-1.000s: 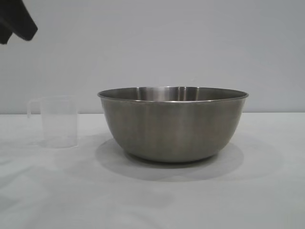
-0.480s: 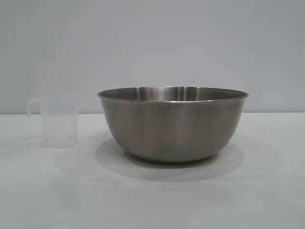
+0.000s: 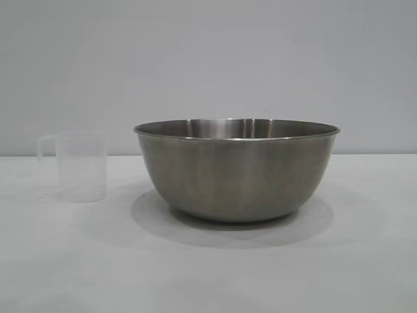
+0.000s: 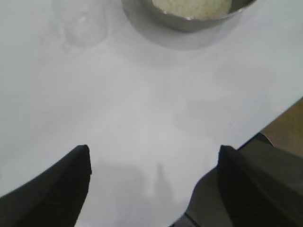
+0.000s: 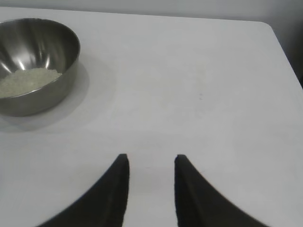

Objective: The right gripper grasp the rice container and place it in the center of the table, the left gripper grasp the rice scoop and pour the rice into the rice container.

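Observation:
The steel rice container [image 3: 237,168] stands in the middle of the white table [image 3: 208,274]. Rice [image 5: 26,80] lies heaped inside the rice container [image 5: 33,66], and the rice [image 4: 194,6] shows too in the left wrist view inside the rice container [image 4: 189,21]. The clear rice scoop [image 3: 79,165] stands upright and empty to its left, faint as the rice scoop [image 4: 80,23] in the left wrist view. My left gripper [image 4: 154,153] hangs open, far back from both, holding nothing. My right gripper [image 5: 150,161] is open over bare table, empty.
A table edge with a brown floor [image 4: 289,125] beyond lies beside my left gripper. The table's far corner [image 5: 265,26] is in the right wrist view. A plain grey wall [image 3: 208,59] stands behind the table.
The left arm's dark tip, at the exterior view's upper left a second ago, has left that view. Bowl and scoop have not moved.

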`<control>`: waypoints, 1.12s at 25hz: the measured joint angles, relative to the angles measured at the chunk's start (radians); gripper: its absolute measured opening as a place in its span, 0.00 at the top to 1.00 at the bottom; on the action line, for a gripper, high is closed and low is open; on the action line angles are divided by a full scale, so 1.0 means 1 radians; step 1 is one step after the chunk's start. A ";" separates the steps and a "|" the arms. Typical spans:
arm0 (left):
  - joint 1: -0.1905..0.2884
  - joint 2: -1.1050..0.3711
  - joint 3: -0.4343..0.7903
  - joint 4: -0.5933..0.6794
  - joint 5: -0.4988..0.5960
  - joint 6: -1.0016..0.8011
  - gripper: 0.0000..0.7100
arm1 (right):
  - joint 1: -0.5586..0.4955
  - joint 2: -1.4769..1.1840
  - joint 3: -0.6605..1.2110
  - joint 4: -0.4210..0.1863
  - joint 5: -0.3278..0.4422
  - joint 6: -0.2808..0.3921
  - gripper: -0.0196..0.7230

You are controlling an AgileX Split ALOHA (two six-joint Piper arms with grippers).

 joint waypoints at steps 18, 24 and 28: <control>0.000 -0.522 0.268 0.095 0.029 -0.058 0.31 | 0.000 0.000 0.000 0.000 0.000 0.000 0.66; 0.000 -0.583 0.268 0.095 0.029 -0.062 0.31 | 0.000 0.000 0.000 0.000 0.000 0.000 0.66; 0.000 -0.587 0.268 0.095 0.029 -0.062 0.31 | 0.000 0.000 0.000 0.000 0.000 0.000 0.66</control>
